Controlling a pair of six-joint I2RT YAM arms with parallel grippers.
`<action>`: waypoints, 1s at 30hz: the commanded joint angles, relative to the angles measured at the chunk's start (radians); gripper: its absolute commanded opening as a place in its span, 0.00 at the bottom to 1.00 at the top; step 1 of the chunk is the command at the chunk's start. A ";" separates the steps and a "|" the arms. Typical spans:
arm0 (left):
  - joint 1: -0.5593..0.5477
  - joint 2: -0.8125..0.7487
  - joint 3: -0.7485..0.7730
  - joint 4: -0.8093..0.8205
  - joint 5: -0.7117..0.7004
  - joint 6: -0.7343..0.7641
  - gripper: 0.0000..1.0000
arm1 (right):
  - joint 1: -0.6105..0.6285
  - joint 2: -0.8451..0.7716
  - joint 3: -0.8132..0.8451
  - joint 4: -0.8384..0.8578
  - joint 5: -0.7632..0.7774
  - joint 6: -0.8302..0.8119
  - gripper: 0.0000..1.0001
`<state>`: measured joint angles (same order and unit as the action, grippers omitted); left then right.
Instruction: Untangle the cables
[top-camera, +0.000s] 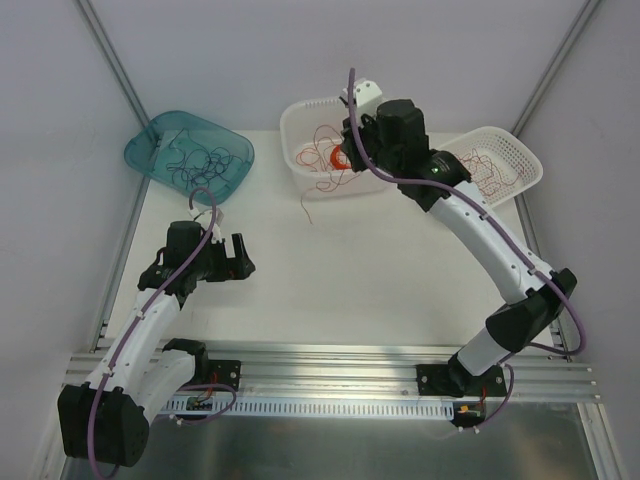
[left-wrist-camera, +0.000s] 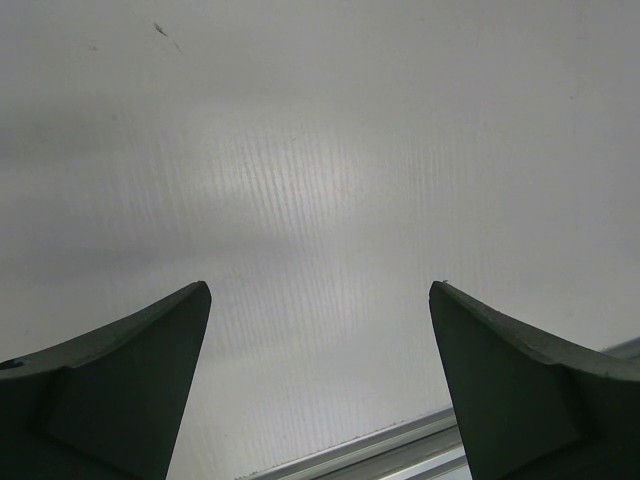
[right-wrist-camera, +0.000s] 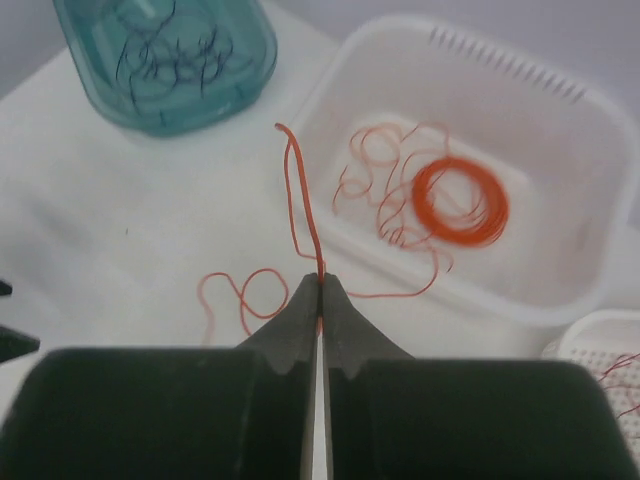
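Note:
My right gripper (right-wrist-camera: 320, 280) is shut on a thin orange-red cable (right-wrist-camera: 300, 190) whose free end sticks out past the fingertips. More of this cable lies in loops (right-wrist-camera: 245, 295) on the table and trails over the rim into the middle white basket (right-wrist-camera: 590, 130). In the top view the right gripper (top-camera: 347, 152) hovers over that basket (top-camera: 300, 115), and a red strand (top-camera: 318, 188) hangs over its front wall. Loose red cables (right-wrist-camera: 385, 185) lie in the basket. Black cables (top-camera: 200, 160) lie in the teal tray (top-camera: 150, 140). My left gripper (top-camera: 240, 258) is open and empty over bare table (left-wrist-camera: 320, 290).
A wound bright orange ring coil (right-wrist-camera: 460, 200) lies in the middle basket. A second white basket (top-camera: 520, 150) at the right holds red wires (top-camera: 490, 172). An aluminium rail (left-wrist-camera: 400, 445) runs along the near table edge.

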<state>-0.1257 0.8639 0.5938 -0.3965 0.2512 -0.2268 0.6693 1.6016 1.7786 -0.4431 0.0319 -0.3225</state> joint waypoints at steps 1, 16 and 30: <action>-0.012 0.009 0.006 0.027 0.010 0.006 0.93 | -0.013 -0.008 0.073 0.090 0.123 -0.076 0.01; -0.012 0.012 0.003 0.025 -0.001 0.012 0.93 | -0.137 0.320 0.301 0.438 0.315 -0.010 0.01; -0.011 0.017 0.008 0.025 0.011 0.012 0.93 | -0.160 0.341 0.272 0.448 0.373 0.066 0.97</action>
<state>-0.1257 0.8829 0.5938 -0.3950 0.2520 -0.2268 0.5137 2.0541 2.0579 -0.0517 0.3641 -0.2867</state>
